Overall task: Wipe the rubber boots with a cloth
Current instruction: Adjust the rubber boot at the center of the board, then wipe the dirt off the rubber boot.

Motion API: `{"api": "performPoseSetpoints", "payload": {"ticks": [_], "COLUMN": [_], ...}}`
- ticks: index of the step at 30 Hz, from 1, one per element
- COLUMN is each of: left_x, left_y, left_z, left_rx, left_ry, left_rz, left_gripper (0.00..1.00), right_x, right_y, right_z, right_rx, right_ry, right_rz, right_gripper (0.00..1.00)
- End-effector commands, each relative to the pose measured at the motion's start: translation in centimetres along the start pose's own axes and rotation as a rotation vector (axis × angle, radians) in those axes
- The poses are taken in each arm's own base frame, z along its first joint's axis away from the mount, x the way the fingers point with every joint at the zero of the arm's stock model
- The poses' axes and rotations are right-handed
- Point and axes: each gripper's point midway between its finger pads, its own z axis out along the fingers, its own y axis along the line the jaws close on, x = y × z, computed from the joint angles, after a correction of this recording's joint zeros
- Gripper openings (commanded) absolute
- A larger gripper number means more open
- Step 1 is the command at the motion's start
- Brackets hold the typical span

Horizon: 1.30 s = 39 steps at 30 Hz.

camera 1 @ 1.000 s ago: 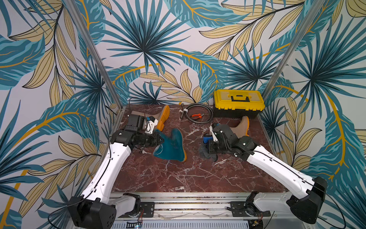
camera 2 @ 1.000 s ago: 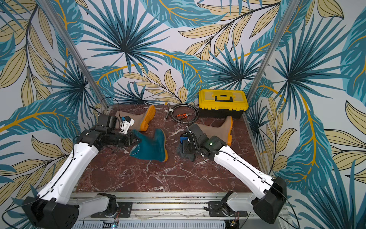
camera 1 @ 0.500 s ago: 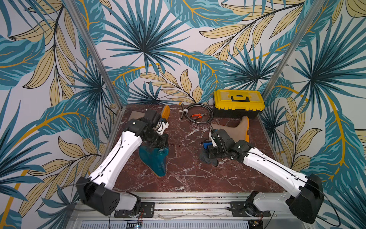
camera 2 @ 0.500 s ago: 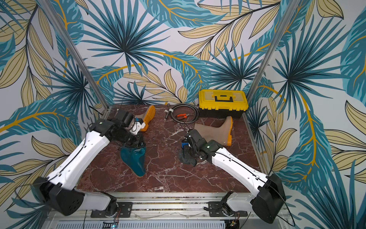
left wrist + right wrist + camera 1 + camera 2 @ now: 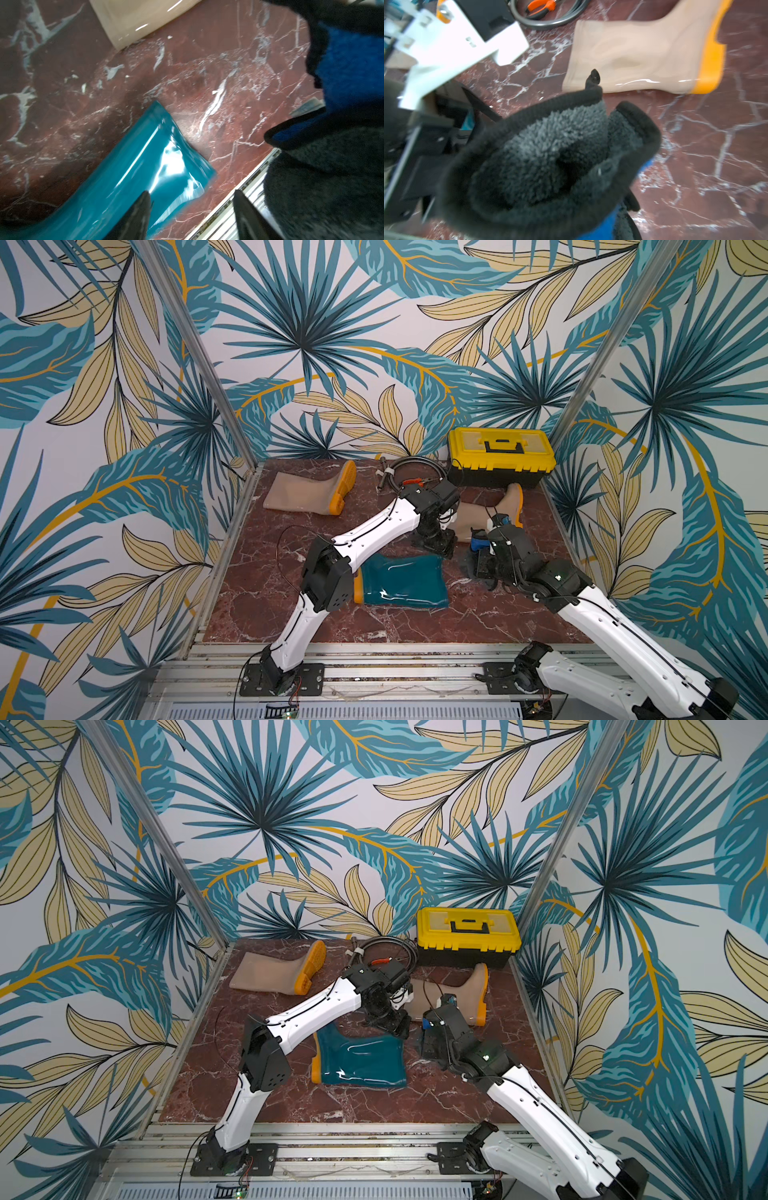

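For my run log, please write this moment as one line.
left gripper: open at teal boot cuff | right gripper: shut on cloth | teal boot: lying on side

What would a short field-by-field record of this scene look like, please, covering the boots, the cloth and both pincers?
teal boot: on its side, mid-table
corner tan boot: on its side, at the back
second tan boot: on its side, before the yellow toolbox
cloth: bunched in the right pincer
left pincer: open, over the teal boot's shaft end, gripping nothing
right pincer: shut on the cloth
clutter: coiled cable, orange pliers
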Motion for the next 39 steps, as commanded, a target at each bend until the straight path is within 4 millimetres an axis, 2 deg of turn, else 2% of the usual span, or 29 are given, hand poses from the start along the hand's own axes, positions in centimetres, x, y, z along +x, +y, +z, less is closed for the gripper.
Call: {"api": "performPoseSetpoints", "payload": {"ticks": [1,3,6,10,13,15,17,21,23,27,29,32,36,39], "left_x": [-1.1,-0.4,1.8,6.6,9.8,11.0,11.7,11.2,10.9,11.2,11.4,11.5,11.7,12.5], "left_y": [0.1,1.8,6.4,13.3,16.4,16.8,16.1,14.1,13.9,14.8,15.0,14.9,14.9,16.0], "left_z": [-5.4,-7.3,-9.3,-10.3,-10.4,-10.0,-9.0,-6.3,-4.8,-2.1,-1.7,-2.2,-4.1,-5.1], "left_rx": [-0.026,-0.080,-0.211,-0.289,-0.250,-0.197,-0.113,0.078,0.133,0.141,0.138,0.137,0.119,0.061], "left_ry": [-0.121,-0.150,-0.164,-0.167,-0.214,-0.248,-0.261,-0.285,-0.291,-0.253,-0.241,-0.255,-0.308,-0.328], "left_rz": [0.018,0.008,-0.051,-0.219,-0.295,-0.280,-0.256,-0.244,-0.258,-0.312,-0.322,-0.314,-0.314,-0.347], "left_gripper": [0.80,0.82,0.82,0.82,0.82,0.82,0.81,0.77,0.73,0.63,0.61,0.60,0.60,0.61], "right_x": [0.4,0.4,0.6,1.0,1.0,0.7,0.3,-0.3,-0.2,0.3,0.6,1.4,2.9,3.8], "right_y": [-2.2,-1.7,0.2,4.3,7.6,9.9,12.2,17.7,19.3,21.8,22.5,22.4,20.0,18.4], "right_z": [-0.1,0.3,1.9,5.0,7.0,8.0,8.7,10.5,11.8,13.6,14.3,15.3,16.3,16.4], "right_rx": [0.091,0.076,0.015,-0.101,-0.173,-0.200,-0.236,-0.370,-0.408,-0.460,-0.468,-0.446,-0.342,-0.295], "right_ry": [-0.015,-0.007,0.033,0.135,0.180,0.194,0.202,0.232,0.257,0.304,0.321,0.344,0.371,0.382], "right_rz": [0.002,0.005,0.016,0.062,0.069,0.048,0.028,0.021,0.053,0.091,0.089,0.070,0.020,0.008], "right_gripper": [0.00,0.00,0.00,0.00,0.00,0.00,0.00,0.00,0.00,0.00,0.00,0.00,0.00,0.00]}}
